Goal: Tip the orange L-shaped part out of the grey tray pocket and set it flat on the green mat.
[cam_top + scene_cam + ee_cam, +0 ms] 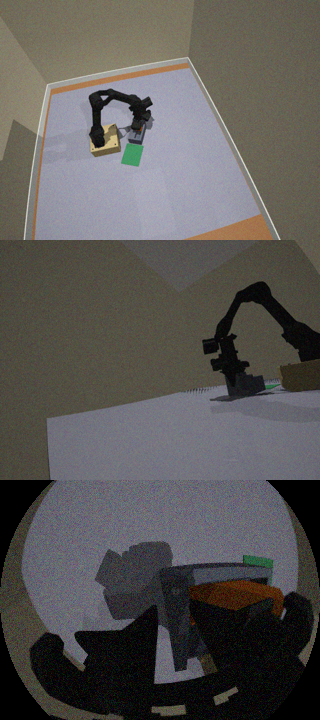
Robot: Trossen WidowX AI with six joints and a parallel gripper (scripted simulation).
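The orange L-shaped part (140, 128) (235, 592) is tilted in the grey tray (134, 140) (252, 384) (220, 574). Its end toward the mat stands raised, and dark pocket shows beneath it. My gripper (233, 385) (172, 605) is partly open, with nothing held between its fingers. It points down at the tray's end away from the mat, with its fingertips low at the part's L-shaped end. The fingers hide that end, so the exact contact cannot be seen. The green mat (132, 155) (271, 386) (257, 561) lies flat beside the tray, with nothing on it.
The arm stands on a pale wooden base block (111, 136) (299, 376) near the tray and mat. The tray's walls rise around the part. Shadows of the arm fall across the table beside the tray.
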